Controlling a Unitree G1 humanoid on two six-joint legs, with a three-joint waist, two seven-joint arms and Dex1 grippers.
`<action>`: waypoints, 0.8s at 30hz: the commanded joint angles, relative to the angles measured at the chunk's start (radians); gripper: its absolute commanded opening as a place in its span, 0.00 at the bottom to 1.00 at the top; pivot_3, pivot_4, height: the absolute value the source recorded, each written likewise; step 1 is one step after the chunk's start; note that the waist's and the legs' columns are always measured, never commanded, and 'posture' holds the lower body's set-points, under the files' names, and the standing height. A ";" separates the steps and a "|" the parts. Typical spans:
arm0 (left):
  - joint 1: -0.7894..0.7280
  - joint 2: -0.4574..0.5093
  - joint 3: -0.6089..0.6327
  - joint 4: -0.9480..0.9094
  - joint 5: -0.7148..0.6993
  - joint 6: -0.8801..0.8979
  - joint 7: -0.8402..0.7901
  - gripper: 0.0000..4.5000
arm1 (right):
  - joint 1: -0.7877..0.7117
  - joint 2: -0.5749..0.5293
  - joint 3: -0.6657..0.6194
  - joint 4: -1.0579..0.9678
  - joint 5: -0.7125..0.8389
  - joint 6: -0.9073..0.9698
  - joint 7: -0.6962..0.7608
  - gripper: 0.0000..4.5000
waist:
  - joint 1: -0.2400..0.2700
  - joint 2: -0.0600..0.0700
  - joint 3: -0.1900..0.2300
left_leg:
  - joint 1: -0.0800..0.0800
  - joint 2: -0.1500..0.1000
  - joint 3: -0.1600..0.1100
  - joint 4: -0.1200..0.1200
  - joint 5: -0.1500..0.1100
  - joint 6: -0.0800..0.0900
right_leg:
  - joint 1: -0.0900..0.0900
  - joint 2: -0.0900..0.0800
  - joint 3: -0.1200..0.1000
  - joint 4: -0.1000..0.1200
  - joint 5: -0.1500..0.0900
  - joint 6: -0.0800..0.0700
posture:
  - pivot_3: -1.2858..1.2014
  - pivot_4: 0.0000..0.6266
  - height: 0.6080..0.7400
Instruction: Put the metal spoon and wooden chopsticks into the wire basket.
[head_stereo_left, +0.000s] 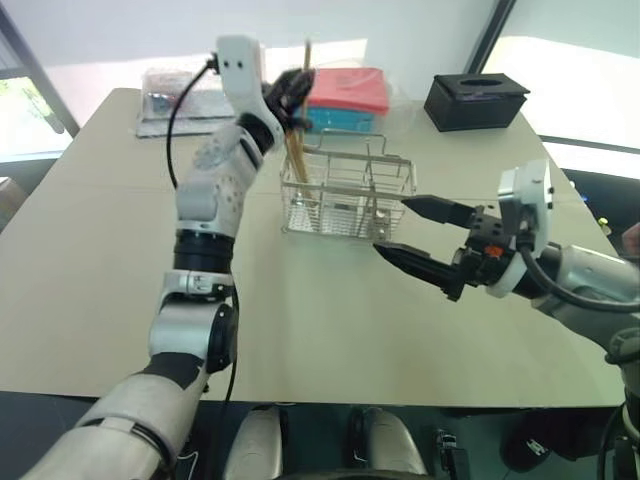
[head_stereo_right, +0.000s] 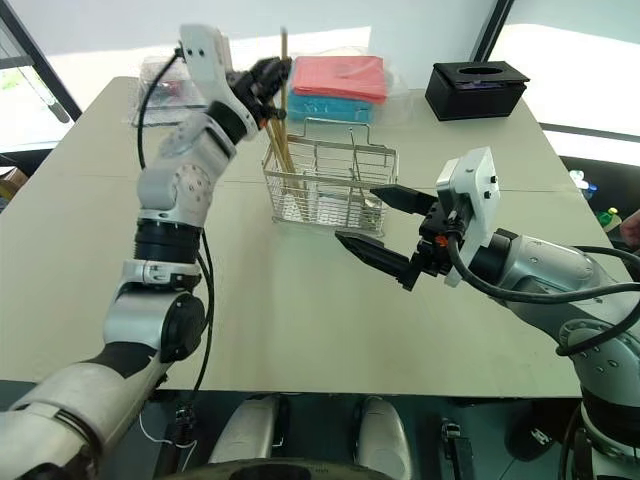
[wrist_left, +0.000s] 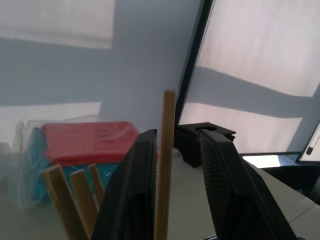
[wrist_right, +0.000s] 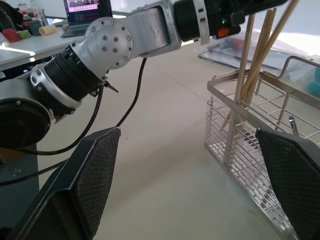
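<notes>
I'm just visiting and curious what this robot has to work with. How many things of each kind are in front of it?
wooden chopsticks: 4 (three leaning in the basket, one between the left gripper's fingers)
wire basket: 1
black box: 1
red pack: 1
blue pack: 1
clear plastic container: 1
Total: 9

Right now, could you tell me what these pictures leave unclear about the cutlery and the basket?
- Metal spoon: I cannot make it out; the wire basket's grid may hide it.
- Wooden chopsticks: their lower ends are lost among the wires, so how many stand inside is uncertain.
- Left gripper: a stick stands between its fingers; whether it is gripped is unclear.
</notes>
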 joint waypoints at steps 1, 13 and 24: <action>-0.004 -0.008 0.005 -0.096 -0.018 0.017 0.018 0.72 | -0.013 -0.001 -0.017 -0.021 0.009 -0.020 -0.004 1.00 | -0.001 0.000 0.000 | 0.000 0.000 0.000 0.000 0.000 0.000 | 0.000 0.000 0.000 0.000 0.000 0.000 | 0.52 0.24 0.72; -0.064 0.314 0.043 -0.214 -0.091 0.253 -0.153 0.99 | -0.022 -0.025 -0.012 0.051 -0.079 -0.045 0.083 1.00 | -0.006 0.001 0.001 | 0.001 0.001 0.000 -0.001 0.000 0.000 | -0.002 0.001 0.000 0.001 0.000 0.000 | 0.52 0.24 0.72; 0.311 0.842 0.048 -0.482 -0.167 0.289 -0.712 0.99 | 0.019 -0.136 -0.041 0.254 -0.294 -0.144 0.336 1.00 | 0.001 0.005 0.001 | 0.000 0.001 0.001 -0.001 0.000 0.000 | -0.001 0.000 0.001 -0.001 -0.002 -0.004 | 0.52 0.24 0.72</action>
